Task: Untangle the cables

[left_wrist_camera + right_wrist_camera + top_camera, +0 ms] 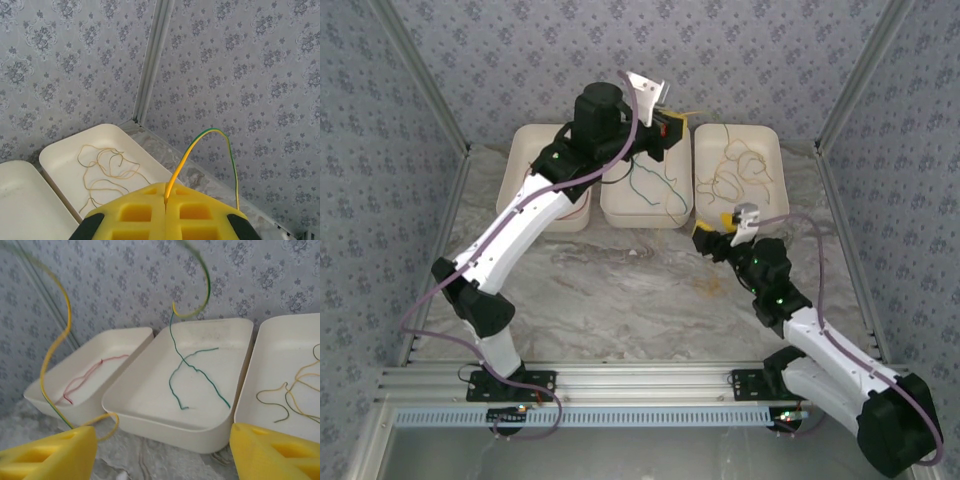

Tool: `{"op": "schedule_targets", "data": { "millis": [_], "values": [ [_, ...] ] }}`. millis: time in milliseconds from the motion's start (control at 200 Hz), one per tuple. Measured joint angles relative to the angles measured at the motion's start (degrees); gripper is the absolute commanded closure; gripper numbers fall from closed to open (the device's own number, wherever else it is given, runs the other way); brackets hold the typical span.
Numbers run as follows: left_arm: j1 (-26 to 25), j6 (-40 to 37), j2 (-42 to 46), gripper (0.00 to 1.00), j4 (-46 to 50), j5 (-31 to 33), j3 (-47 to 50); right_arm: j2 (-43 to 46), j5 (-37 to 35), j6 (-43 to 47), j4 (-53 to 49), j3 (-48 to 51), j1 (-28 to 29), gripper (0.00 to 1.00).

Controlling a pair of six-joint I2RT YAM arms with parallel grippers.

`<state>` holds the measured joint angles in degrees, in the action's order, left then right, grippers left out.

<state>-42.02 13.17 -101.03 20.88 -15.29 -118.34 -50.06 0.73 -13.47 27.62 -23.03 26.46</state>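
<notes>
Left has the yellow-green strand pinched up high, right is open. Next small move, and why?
Probably close the right gripper on the cable, to carry it to the right tray. The left gripper is shut on the yellow-green cable, whose tail curls by the open right gripper. That tray already holds the other yellow cables.

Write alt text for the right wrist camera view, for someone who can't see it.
Three white trays stand side by side: the left tray holds a red cable, the middle tray a green cable, the right tray yellow cables. A yellow-green cable curves down beside one of the open yellow fingers.
</notes>
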Motion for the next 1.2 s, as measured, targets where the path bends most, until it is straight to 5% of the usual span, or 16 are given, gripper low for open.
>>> {"op": "schedule_targets", "data": {
  "millis": [90, 515, 784, 899, 964, 1009, 1199],
  "values": [
    [-0.2, 0.0, 0.0, 1.0, 0.2, -0.2, -0.1, -2.6, -0.2, 3.2, 4.1, 1.3, -1.0, 0.01],
    [-1.1, 0.0, -0.8, 1.0, 1.7, -0.4, -1.1, -10.5, -3.3, 11.0, 16.3, -2.4, 0.4, 0.02],
    [-1.2, 0.0, -0.8, 1.0, 1.7, -0.6, -1.1, -12.0, -2.9, 10.1, 16.5, -7.8, -2.7, 0.14],
    [-1.2, 0.0, -0.8, 1.0, 1.7, -0.6, -1.1, -13.3, -2.3, 8.9, 15.8, -9.3, -4.0, 0.37],
    [-1.2, 0.0, -0.8, 1.0, 1.7, -0.6, -1.1, -13.8, -1.8, 8.7, 14.6, -10.4, -4.7, 0.67],
    [-1.2, 0.0, -0.8, 1.0, 1.7, -0.6, -1.1, -13.9, -1.3, 8.5, 13.7, -11.1, -5.2, 1.0],
    [-1.2, 1.1, -2.2, 1.0, 0.1, -0.6, -1.2, -13.6, -2.1, 4.8, 6.3, -17.6, -10.1, 1.0]
  ]
}}
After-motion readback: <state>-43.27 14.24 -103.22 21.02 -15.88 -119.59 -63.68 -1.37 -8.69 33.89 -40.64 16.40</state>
